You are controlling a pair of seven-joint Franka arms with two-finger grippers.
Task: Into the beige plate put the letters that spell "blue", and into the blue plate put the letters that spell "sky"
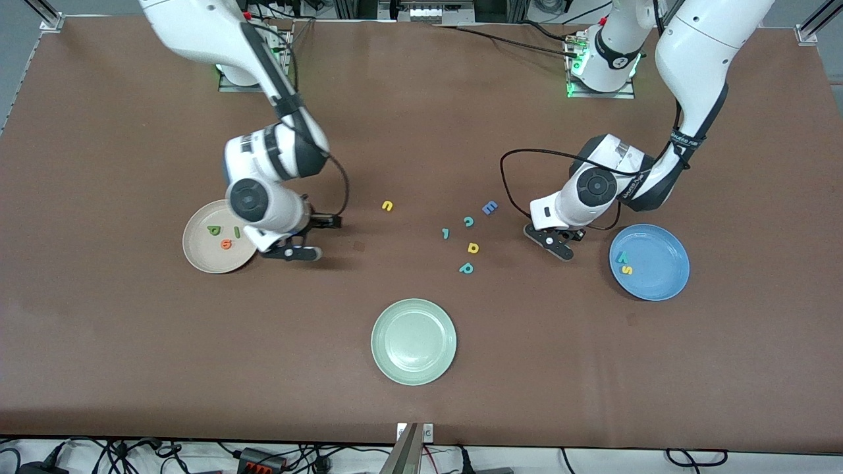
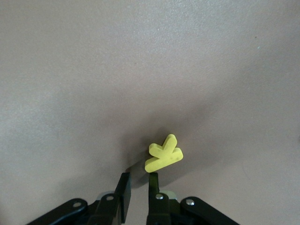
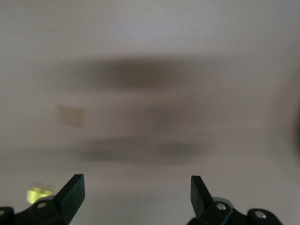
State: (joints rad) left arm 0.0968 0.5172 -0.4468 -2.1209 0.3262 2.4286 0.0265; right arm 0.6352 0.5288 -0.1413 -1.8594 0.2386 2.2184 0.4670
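A brown table fills the front view, with the pale green plate (image 1: 413, 341) as landmark. From it, the beige plate (image 1: 218, 245) lies toward the right arm's end and holds the green b (image 1: 214, 230), green l (image 1: 236, 232) and orange e (image 1: 226, 244). The blue plate (image 1: 649, 262), toward the left arm's end, holds the teal y (image 1: 621, 257) and yellow s (image 1: 627, 269). The yellow u (image 1: 387, 205) lies farther from the camera than the green plate. The right gripper (image 1: 299, 237) hangs just beside the beige plate; the left gripper (image 1: 556, 242) beside the blue one.

Left wrist view: part-open fingers (image 2: 153, 180), empty; the yellow k (image 2: 163, 153) lies on the table just ahead of their tips.

Right wrist view: jaws spread wide, empty.
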